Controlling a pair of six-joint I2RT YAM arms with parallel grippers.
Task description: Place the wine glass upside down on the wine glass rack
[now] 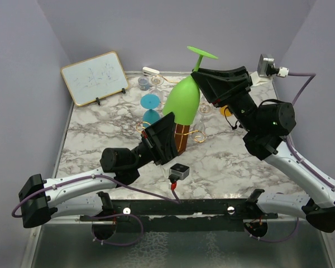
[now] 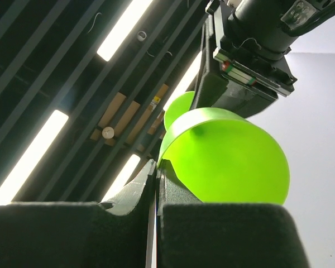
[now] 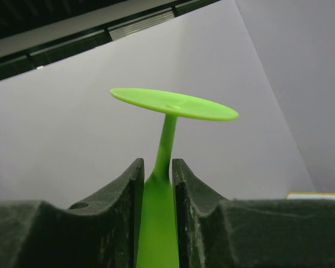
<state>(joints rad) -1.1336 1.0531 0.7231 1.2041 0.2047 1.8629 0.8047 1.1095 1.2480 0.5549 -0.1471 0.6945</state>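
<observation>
One marble table [image 1: 100, 128] is carrying the scene, and two arms are reaching over it from the near edge. One whiteboard [image 1: 95, 77] is leaning at the back left corner. One green wine glass [image 1: 183, 100] is hanging upside down, foot uppermost, over the middle of the table. Its bowl is sitting directly above the one wine glass rack [image 1: 182, 140], whose brown base and gold wire curls are showing beneath it. Whether the rim is touching the rack cannot be told. One blue glass [image 1: 151, 103] is showing just left of the green bowl.

Right gripper [image 3: 157, 167]: the jaws are standing narrowly apart and pinching the green stem where it widens into the bowl, one jaw against each side.

Left gripper [image 2: 156, 167]: it is clenched tight, the jaws pinching the thin wall of the green bowl. It is sitting at the lower bowl of the wine glass.
</observation>
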